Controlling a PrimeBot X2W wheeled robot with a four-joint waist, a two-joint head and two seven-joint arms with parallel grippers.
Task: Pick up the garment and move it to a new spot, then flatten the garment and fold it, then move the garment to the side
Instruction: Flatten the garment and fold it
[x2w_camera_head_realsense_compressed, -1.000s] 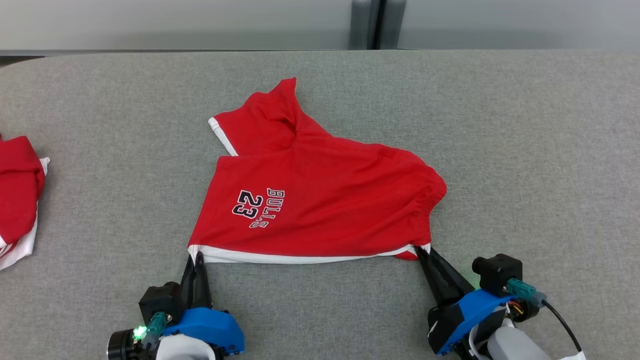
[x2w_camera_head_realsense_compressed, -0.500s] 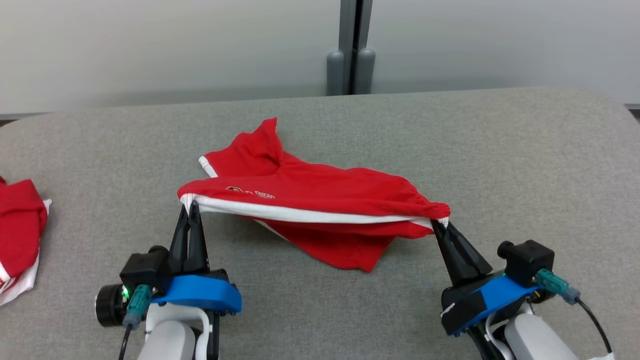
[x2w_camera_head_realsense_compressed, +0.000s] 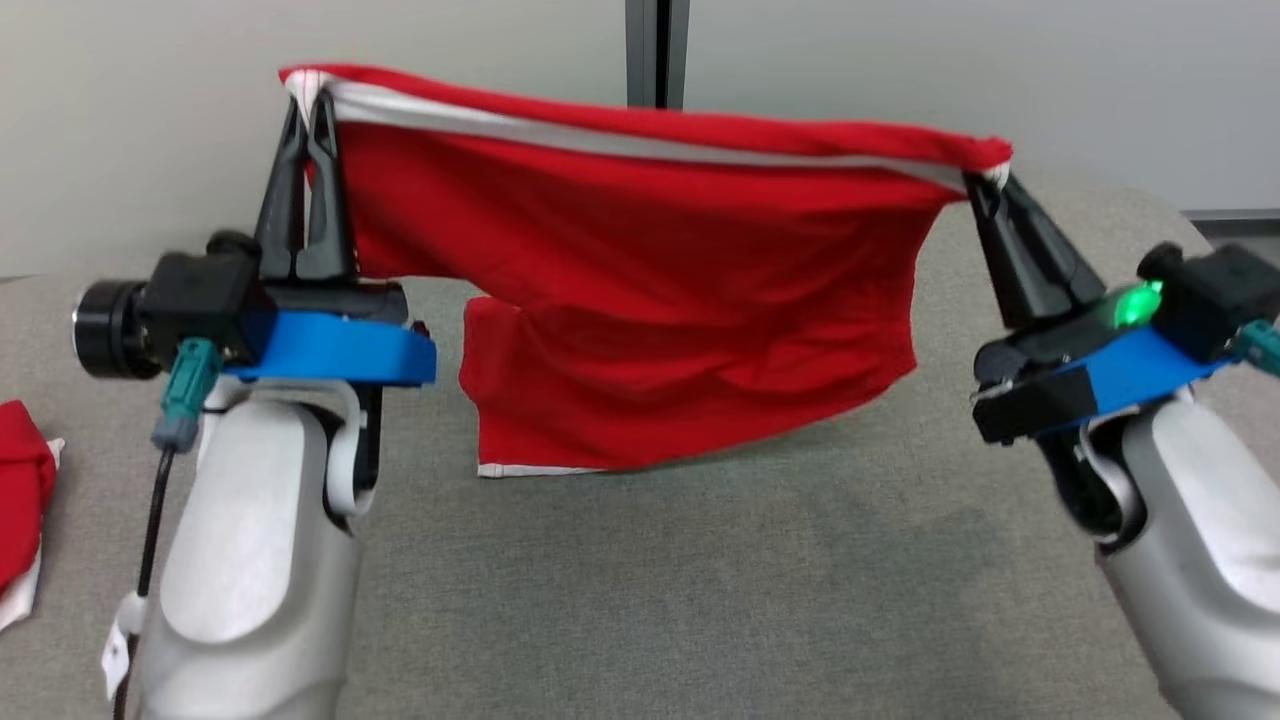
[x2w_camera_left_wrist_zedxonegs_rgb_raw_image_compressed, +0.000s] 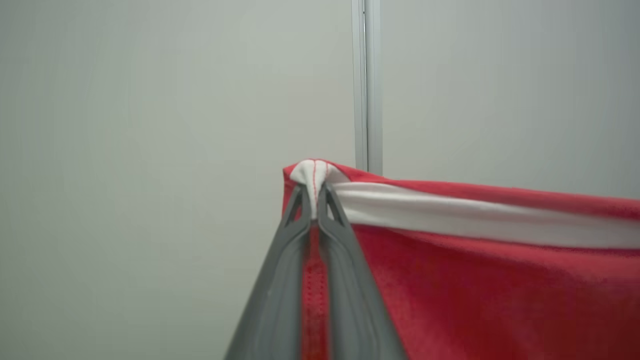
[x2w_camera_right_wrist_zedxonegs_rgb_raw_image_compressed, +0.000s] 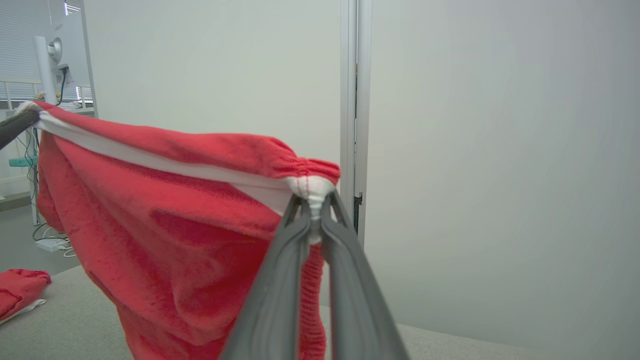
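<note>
The garment (x2w_camera_head_realsense_compressed: 650, 300) is a pair of red shorts with white trim, hanging in the air above the grey table (x2w_camera_head_realsense_compressed: 650, 580). Its white-striped edge is stretched taut between both grippers. My left gripper (x2w_camera_head_realsense_compressed: 310, 95) is shut on the left corner of the garment (x2w_camera_left_wrist_zedxonegs_rgb_raw_image_compressed: 500, 280), with the white hem pinched at its tips (x2w_camera_left_wrist_zedxonegs_rgb_raw_image_compressed: 314, 192). My right gripper (x2w_camera_head_realsense_compressed: 985, 180) is shut on the right corner of the garment (x2w_camera_right_wrist_zedxonegs_rgb_raw_image_compressed: 175, 220) by the gathered waistband, fabric bunched at the tips (x2w_camera_right_wrist_zedxonegs_rgb_raw_image_compressed: 312, 200). The lower hem hangs near the table.
Another red and white garment (x2w_camera_head_realsense_compressed: 20, 500) lies at the table's left edge, also in the right wrist view (x2w_camera_right_wrist_zedxonegs_rgb_raw_image_compressed: 20, 292). A pale wall with a vertical post (x2w_camera_head_realsense_compressed: 655, 50) stands behind the table. A stand with cables (x2w_camera_right_wrist_zedxonegs_rgb_raw_image_compressed: 50, 75) is off to the far left.
Both grippers have lifted the garment off the table, from lying flat to hanging stretched in the air. The head camera tilted up as the arms rose.
</note>
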